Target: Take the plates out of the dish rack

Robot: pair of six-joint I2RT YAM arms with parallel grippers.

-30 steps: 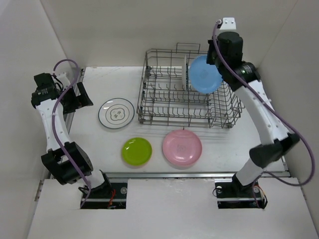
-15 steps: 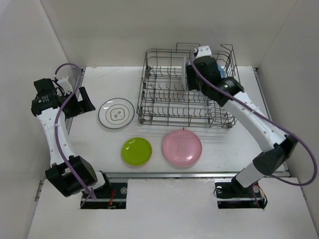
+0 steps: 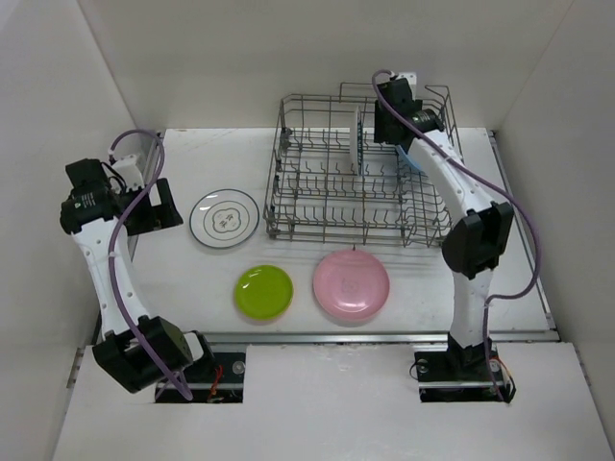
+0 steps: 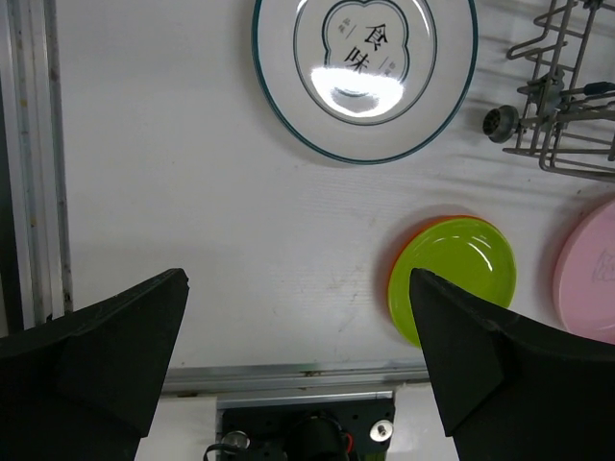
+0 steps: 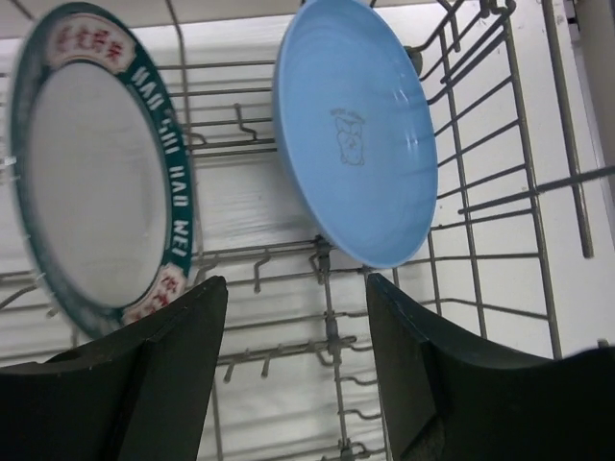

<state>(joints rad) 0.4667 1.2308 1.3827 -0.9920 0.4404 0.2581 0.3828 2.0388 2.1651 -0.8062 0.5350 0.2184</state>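
The grey wire dish rack (image 3: 317,197) stands at the back centre. A light blue plate (image 5: 354,134) leans on edge in its right end, just past my right gripper (image 5: 296,288), which is open and touches nothing. A white plate with a dark green rim (image 5: 96,173) stands upright to its left. On the table lie a white patterned plate (image 3: 224,217), a lime green plate (image 3: 264,291) stacked on an orange plate (image 4: 397,264), and a pink plate (image 3: 351,283). My left gripper (image 3: 161,206) hangs open and empty at the left edge, beside the patterned plate.
White walls close in on the left, back and right. A metal rail (image 4: 34,163) runs along the table's left edge. The rack's near left corner (image 4: 567,106) comes close to the patterned plate. Bare tabletop lies right of the pink plate.
The right arm has come down at the rack's back right, and the blue plate it held now stands in the rack. Its jaws have opened. The left arm shifted slightly.
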